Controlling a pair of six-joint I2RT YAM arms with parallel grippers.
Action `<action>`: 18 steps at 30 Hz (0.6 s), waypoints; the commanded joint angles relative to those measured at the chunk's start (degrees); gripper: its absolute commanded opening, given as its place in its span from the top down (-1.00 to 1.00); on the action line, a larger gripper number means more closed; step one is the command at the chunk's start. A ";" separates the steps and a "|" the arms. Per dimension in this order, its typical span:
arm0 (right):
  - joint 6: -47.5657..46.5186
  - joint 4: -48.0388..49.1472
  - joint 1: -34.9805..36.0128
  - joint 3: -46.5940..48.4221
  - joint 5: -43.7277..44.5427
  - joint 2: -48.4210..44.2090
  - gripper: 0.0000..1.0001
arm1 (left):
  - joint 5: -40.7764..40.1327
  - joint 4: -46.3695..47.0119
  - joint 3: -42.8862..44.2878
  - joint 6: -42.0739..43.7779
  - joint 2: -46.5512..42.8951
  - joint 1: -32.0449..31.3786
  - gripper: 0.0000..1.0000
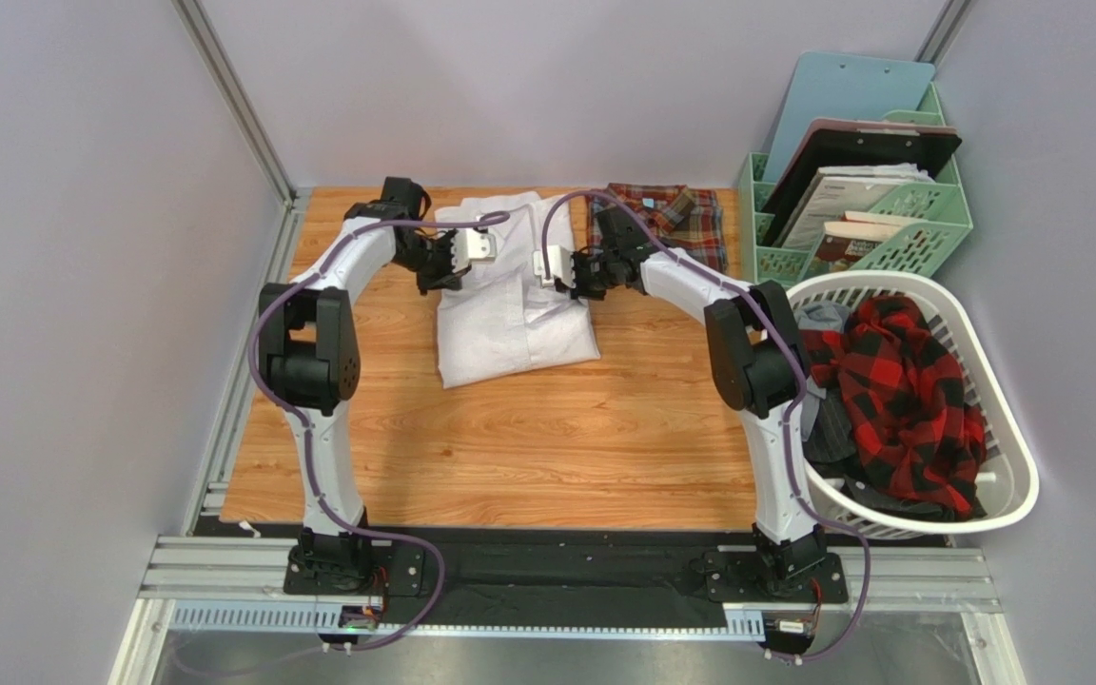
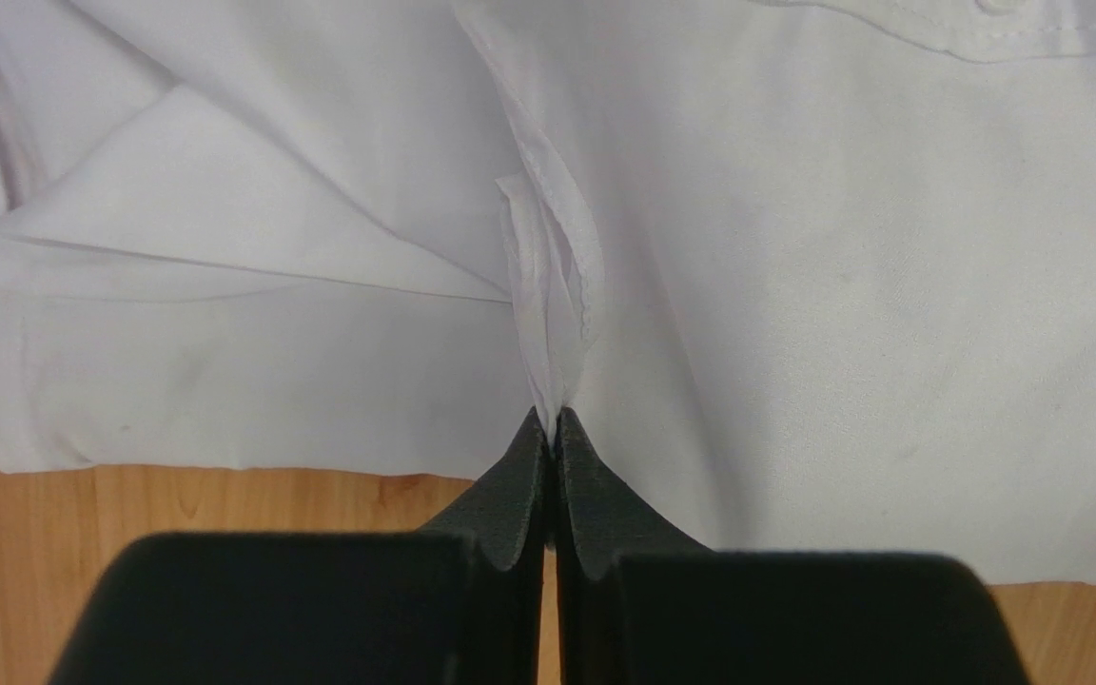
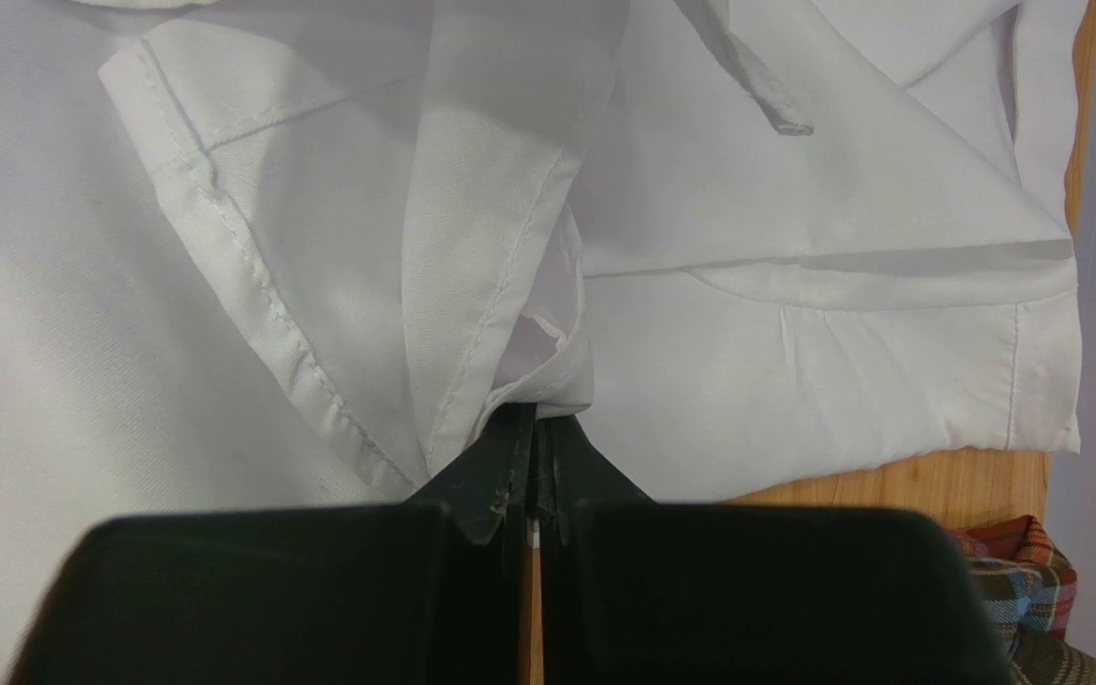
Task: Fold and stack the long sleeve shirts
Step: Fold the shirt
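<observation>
The left gripper and right gripper, jaws clenched on pinched edges of the white shirt at the far middle of the table, seemingly grip it for a fold, with the plaid shirt just right of it.

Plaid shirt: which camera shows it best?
Top external: the plaid shirt lies folded at the far edge of the table, beside the white shirt, partly behind the right arm. Right wrist catches only a corner; left wrist shows none.
</observation>
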 commanded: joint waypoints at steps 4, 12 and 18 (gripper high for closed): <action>2.17 3.76 -0.82 1.79 1.71 -0.06 1.00 | 0.57 0.97 4.29 -0.30 3.15 -0.03 1.00; 4.18 4.03 -0.65 1.70 5.05 -0.05 0.10 | -3.73 3.51 5.51 -4.49 6.40 -0.56 0.95; 15.06 1.22 -2.31 3.02 10.41 -6.27 -0.21 | -4.01 3.70 7.89 -16.43 1.31 2.42 0.20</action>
